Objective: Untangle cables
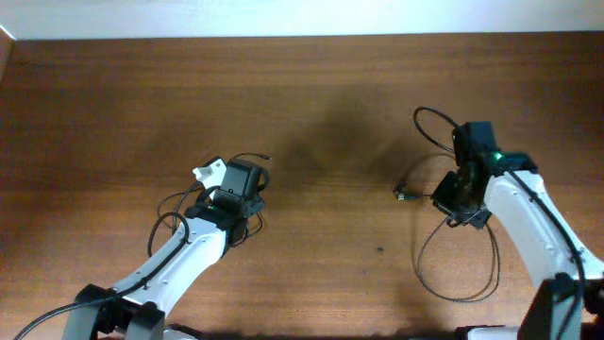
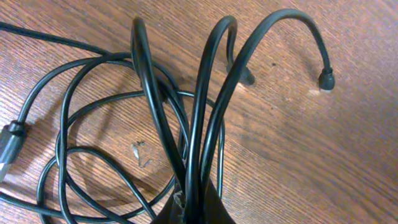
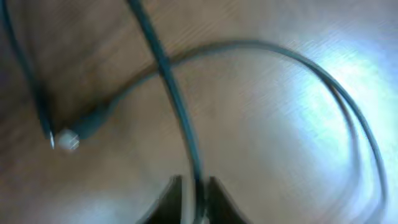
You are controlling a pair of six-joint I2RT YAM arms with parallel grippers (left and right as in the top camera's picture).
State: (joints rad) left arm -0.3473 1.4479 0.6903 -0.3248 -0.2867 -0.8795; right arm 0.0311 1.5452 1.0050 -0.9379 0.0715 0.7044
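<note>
The cables lie in two groups. My left gripper (image 2: 198, 208) is shut on a bunch of black cable strands (image 2: 205, 112) that arch up from the jaws, with loose loops (image 2: 93, 124) on the wood to the left and a small plug end (image 2: 325, 79) at the right. From overhead this gripper (image 1: 242, 185) sits over that clump (image 1: 179, 206). My right gripper (image 3: 194, 196) is shut on one thin cable (image 3: 168, 81); the view is blurred. From overhead the right gripper (image 1: 464, 189) holds a cable with a large loop (image 1: 460, 274) and a plug end (image 1: 402, 194).
A white piece (image 1: 204, 173) sits on the left gripper. A thicker connector (image 2: 9, 144) shows at the left edge of the left wrist view. The wooden table (image 1: 330, 104) ends at a pale strip along the back.
</note>
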